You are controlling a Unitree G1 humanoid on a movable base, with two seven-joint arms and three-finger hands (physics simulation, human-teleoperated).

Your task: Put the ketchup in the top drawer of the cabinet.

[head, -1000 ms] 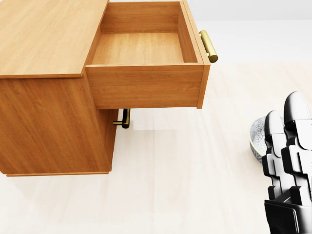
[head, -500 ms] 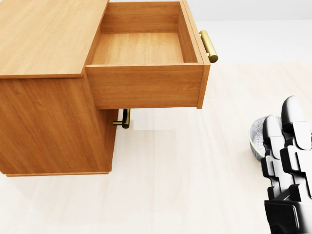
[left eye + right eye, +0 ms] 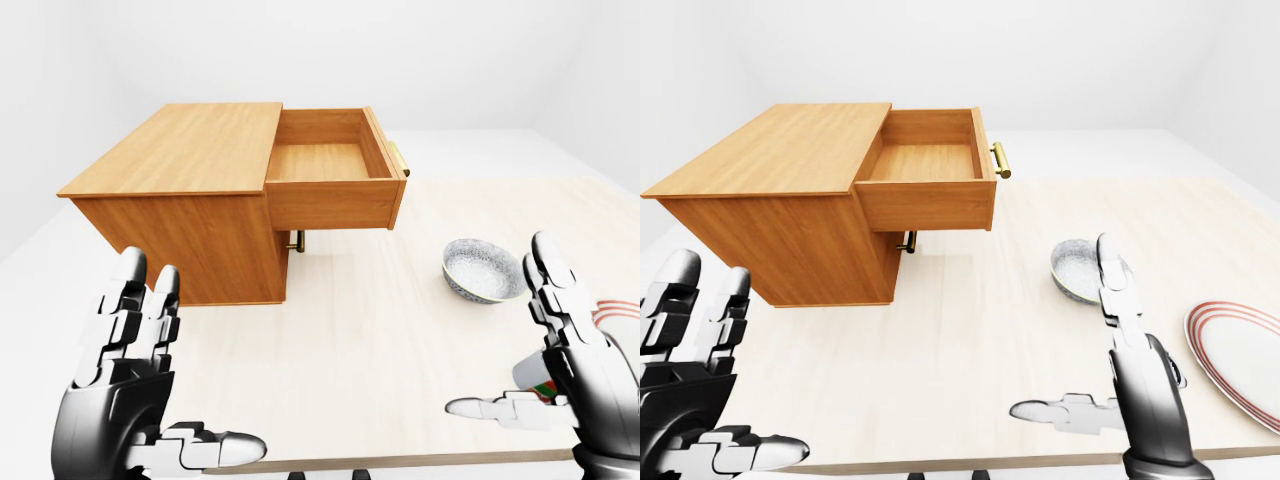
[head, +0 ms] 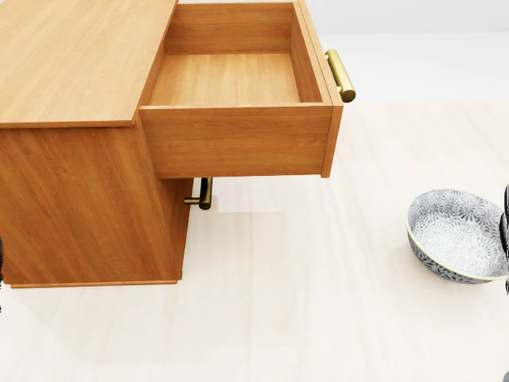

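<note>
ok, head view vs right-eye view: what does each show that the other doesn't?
Head view only: nothing extra; it is a tighter look, with just dark slivers at its left and right edges.

Right-eye view only: the left hand and right hand, both open, and a red-rimmed plate at the right.

Both: the cabinet, its top drawer pulled out and empty, the brass handle, a lower handle, the patterned bowl, and the pale table. Neither clearly shows the ketchup.
</note>
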